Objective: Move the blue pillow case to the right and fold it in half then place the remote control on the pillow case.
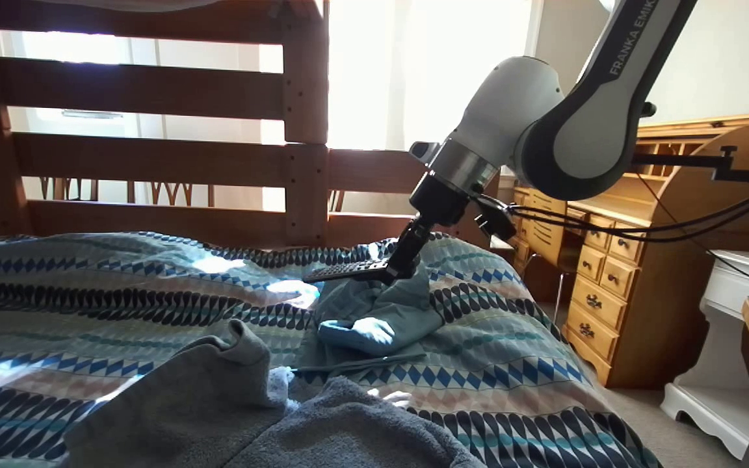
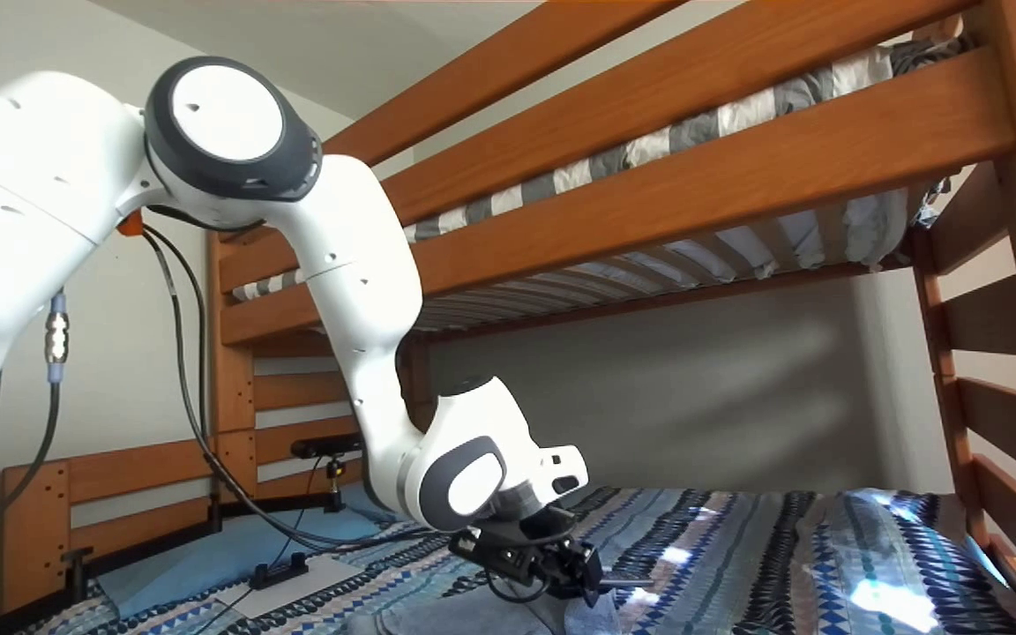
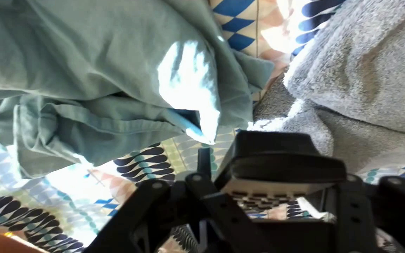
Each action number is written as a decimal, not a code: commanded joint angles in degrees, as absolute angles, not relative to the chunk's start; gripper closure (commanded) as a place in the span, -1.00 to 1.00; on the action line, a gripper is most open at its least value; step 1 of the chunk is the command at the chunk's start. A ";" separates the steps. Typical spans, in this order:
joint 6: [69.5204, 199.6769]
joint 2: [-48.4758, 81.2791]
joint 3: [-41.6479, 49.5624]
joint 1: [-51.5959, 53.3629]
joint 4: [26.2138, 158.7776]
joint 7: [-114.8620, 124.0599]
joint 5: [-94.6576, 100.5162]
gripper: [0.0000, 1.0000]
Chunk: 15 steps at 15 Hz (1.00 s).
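The blue pillow case [image 1: 407,315] is a rumpled grey-blue cloth, folded over itself on the bed. It fills the upper left of the wrist view [image 3: 93,52], with a bright sun patch on its edge. My gripper [image 1: 399,268] is shut on the black remote control [image 1: 342,271] and holds it above the pillow case. The remote juts out sideways, roughly level. In the wrist view the remote [image 3: 287,167] shows end-on between the fingers [image 3: 269,189]. In an exterior view the gripper [image 2: 586,573] and the remote's thin edge [image 2: 630,583] show low over the bed.
A grey fleece blanket [image 1: 218,396] lies beside the pillow case, and also shows in the wrist view [image 3: 371,70]. The bed has a patterned cover [image 1: 504,383]. The wooden bunk frame [image 2: 702,220] spans above. A camera on a stand [image 2: 332,447] and cables are behind the arm.
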State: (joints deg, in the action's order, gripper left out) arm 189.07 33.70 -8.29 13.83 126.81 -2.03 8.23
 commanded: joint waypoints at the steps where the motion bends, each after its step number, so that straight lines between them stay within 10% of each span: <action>1: 189.96 31.59 -2.42 18.14 127.26 -1.28 4.93 0.35; 15: 190.26 41.84 8.19 25.76 119.96 0.38 1.34 0.35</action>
